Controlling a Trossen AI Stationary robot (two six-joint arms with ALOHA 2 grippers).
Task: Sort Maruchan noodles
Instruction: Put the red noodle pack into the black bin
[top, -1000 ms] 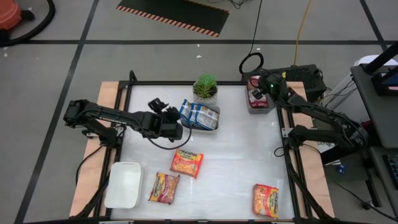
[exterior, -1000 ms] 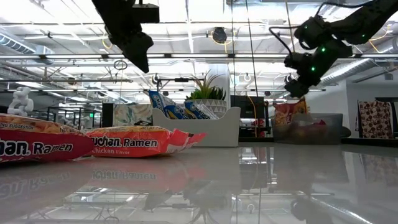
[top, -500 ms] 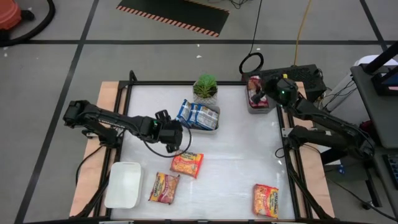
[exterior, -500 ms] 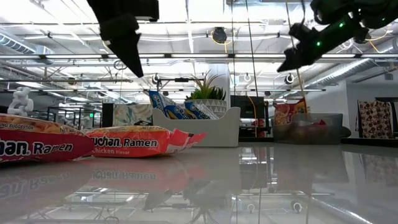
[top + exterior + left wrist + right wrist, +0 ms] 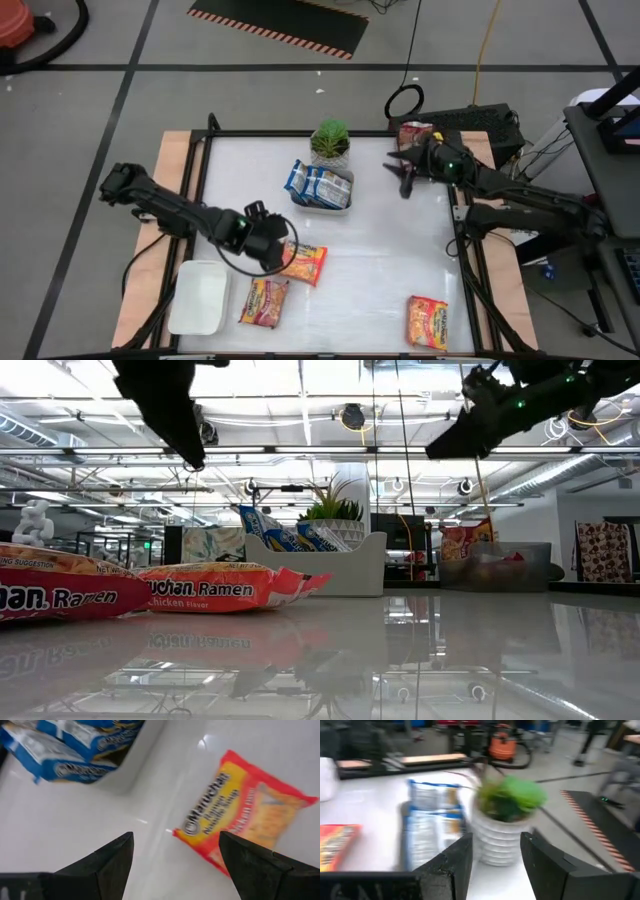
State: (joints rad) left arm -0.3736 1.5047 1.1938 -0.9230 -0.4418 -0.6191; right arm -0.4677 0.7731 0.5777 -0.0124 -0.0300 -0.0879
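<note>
Where left end effector [image 5: 272,243] hovers, orange packet [image 5: 303,261].

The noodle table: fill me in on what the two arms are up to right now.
The robot is sorting ramen packets. The left gripper hangs open and empty just beside an orange-red packet near the table's middle, likely its next pick. The right gripper is open and empty too, above the table beside the grey bin at the far right corner. Blue packets already sit in a white tray by the plant. Two more packets lie loose near the front edge.
</note>
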